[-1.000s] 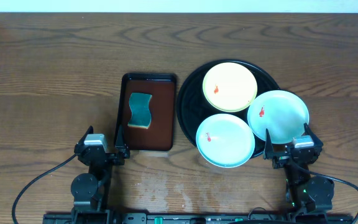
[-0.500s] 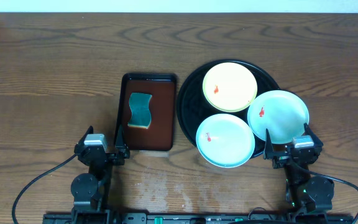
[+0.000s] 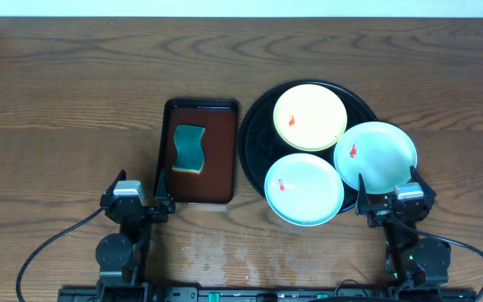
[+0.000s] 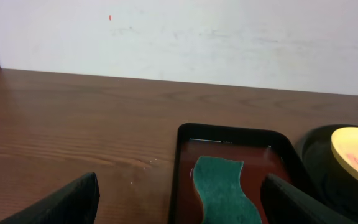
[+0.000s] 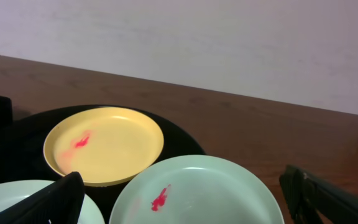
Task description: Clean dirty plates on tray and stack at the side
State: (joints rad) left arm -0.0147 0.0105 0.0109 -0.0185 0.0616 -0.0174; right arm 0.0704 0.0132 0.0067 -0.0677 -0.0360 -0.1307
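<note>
The large black tray (image 3: 254, 138) holds three plates, each with a small red smear. A pale yellow plate (image 3: 310, 117) lies at the back, a mint plate (image 3: 303, 188) at the front, and a second mint plate (image 3: 376, 156) overhangs the right rim. My right gripper (image 3: 395, 201) stands open just in front of that right plate. In the right wrist view the right gripper (image 5: 188, 202) frames the mint plate (image 5: 197, 193), with the yellow plate (image 5: 104, 143) behind. My left gripper (image 3: 138, 201) stands open and holds nothing, near the table's front edge.
A dark-brown rectangular tray (image 3: 216, 159) lies left of the black tray, with a teal wavy sponge (image 3: 189, 148) in it. The left wrist view shows the sponge (image 4: 222, 193) ahead between the open fingers, and a white wall behind the table.
</note>
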